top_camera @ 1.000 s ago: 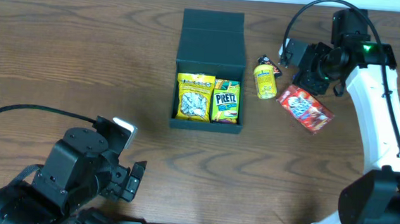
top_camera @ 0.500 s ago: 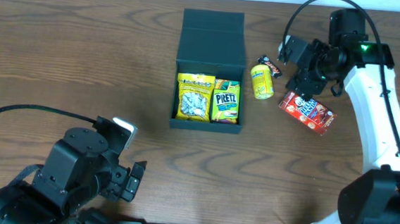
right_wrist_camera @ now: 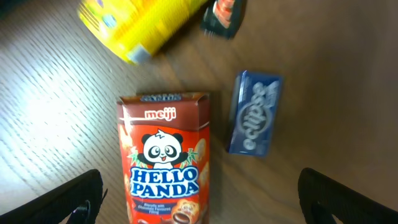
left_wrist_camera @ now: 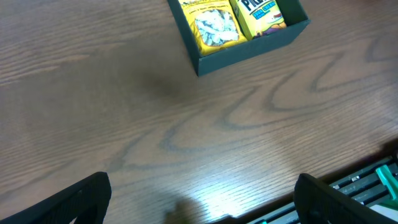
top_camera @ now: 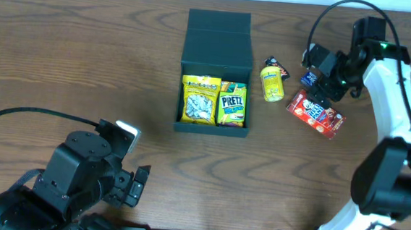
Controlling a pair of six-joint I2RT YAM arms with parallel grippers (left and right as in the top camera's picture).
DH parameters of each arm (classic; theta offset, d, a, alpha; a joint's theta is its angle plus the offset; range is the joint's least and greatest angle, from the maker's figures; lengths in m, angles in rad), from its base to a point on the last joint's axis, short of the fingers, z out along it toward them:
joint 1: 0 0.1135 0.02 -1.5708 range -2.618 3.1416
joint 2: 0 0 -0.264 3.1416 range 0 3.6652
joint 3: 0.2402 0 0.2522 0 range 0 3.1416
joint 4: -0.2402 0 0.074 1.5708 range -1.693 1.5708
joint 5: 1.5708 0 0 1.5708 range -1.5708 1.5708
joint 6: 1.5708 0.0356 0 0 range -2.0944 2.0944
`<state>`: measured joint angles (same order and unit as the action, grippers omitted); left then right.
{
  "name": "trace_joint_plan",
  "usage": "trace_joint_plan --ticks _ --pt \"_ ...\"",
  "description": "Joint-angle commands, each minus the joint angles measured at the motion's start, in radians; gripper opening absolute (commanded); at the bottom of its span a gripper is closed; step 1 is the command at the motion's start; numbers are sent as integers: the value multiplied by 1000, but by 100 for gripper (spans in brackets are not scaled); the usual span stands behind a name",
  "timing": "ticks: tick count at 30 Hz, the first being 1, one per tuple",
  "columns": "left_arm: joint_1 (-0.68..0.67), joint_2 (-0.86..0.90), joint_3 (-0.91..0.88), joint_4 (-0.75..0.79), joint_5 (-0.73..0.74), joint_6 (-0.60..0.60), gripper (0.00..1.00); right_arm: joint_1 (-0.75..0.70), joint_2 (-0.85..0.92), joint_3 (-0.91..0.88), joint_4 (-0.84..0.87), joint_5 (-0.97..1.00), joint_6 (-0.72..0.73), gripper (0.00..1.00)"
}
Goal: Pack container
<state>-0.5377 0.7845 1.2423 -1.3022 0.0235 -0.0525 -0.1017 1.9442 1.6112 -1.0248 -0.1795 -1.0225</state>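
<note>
Two grippers: the right gripper [right_wrist_camera: 200, 200] hangs over the loose snacks with jaws spread wide and empty. The left gripper [left_wrist_camera: 202, 202] is also spread and empty, high over the table [left_wrist_camera: 186, 130].
Under the right jaws: Hello Panda box [right_wrist_camera: 165, 158] lying flat, Eclipse gum pack [right_wrist_camera: 255, 113] just beside it.
Container [top_camera: 212, 128]: mid-table, flap open, well apart from the right gripper; its two packets seemingly fill the floor.
Risk: closing on the panda box could knock the gum, and the box may not fit flat inside.

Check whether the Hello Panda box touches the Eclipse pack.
Apart. Right wrist view shows a clear gap between the Hello Panda box and the Eclipse pack.
</note>
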Motion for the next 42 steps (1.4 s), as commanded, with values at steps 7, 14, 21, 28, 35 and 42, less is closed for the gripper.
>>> trace_joint_plan --ticks 7,14,21,28,35,42 --pt "2 0 4 -3 3 -7 95 -6 118 11 -23 -4 21 99" --pt "2 0 4 -3 3 -8 95 -9 171 11 -43 -4 24 99" --pt "2 0 4 -3 3 -7 95 -9 190 8 -65 -4 26 99" --pt "2 0 4 -3 3 -7 95 -9 190 -71 -1 -3 28 99" --pt "2 0 4 -3 3 -7 95 4 190 -115 64 26 29 99" --pt "2 0 4 -3 3 -8 95 56 190 -179 172 114 62 99"
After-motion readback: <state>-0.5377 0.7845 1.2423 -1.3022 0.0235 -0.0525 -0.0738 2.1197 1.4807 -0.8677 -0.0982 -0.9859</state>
